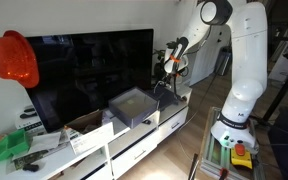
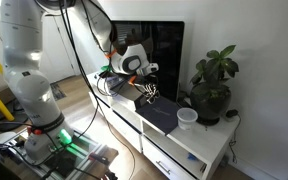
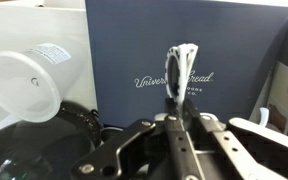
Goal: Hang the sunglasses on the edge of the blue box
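The claw (image 3: 180, 88) is clenched on a thin part of the sunglasses (image 2: 148, 96), which hang above the navy lid, beside the open blue box (image 2: 160, 116). They look light, rigid and slippery. Holding them by one temple seems best, leaving the frame free to hook the edge.

The blue box (image 1: 134, 104) is square and low, grey-blue with a paler rim, and stands flat on the white surface in front of the dark screen. In the wrist view the separate lid lying beside it looks navy and carries pale script lettering. The sunglasses (image 2: 148, 96) are white and thin-framed; they hang off the surface, pinched in the closed fingers (image 3: 182, 90), above the lid, beside the box's end nearest the plant. In the wrist view a dark, glossy plant pot curves across the lower left. Whether they touch the rim cannot be told.
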You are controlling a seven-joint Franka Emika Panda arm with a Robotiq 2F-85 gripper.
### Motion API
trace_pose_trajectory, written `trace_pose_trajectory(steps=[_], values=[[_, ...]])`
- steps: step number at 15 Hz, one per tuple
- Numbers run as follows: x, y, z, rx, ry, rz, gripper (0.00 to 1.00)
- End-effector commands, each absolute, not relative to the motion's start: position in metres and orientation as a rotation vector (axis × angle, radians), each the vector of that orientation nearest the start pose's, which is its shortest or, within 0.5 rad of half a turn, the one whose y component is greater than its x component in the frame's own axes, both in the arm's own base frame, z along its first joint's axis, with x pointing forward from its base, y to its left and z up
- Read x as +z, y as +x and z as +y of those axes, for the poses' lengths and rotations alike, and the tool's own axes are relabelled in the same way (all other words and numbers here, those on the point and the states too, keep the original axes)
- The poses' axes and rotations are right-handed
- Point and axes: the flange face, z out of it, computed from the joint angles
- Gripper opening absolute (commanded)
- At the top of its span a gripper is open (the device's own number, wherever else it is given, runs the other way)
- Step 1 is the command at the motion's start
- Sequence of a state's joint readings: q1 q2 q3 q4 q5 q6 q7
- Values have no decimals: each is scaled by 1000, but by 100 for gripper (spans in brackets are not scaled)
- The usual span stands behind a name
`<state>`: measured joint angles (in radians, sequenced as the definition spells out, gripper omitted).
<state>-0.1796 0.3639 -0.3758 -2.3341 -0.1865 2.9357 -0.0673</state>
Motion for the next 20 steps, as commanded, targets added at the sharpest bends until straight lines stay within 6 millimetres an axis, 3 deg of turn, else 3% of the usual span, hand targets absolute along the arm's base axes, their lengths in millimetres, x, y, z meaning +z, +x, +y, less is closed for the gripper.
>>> trace_pose_trajectory(steps=[1,9,14,15,16,20], values=[[233,442,-253,-330,-3390,364,3],[250,427,-193,-346,-3458,93,3],[240,428,-151,-321,-3471,14,3],[239,435,-167,-332,-3481,26,3],[237,436,-161,-328,-3478,14,11],[237,435,-165,-325,-3481,24,11]])
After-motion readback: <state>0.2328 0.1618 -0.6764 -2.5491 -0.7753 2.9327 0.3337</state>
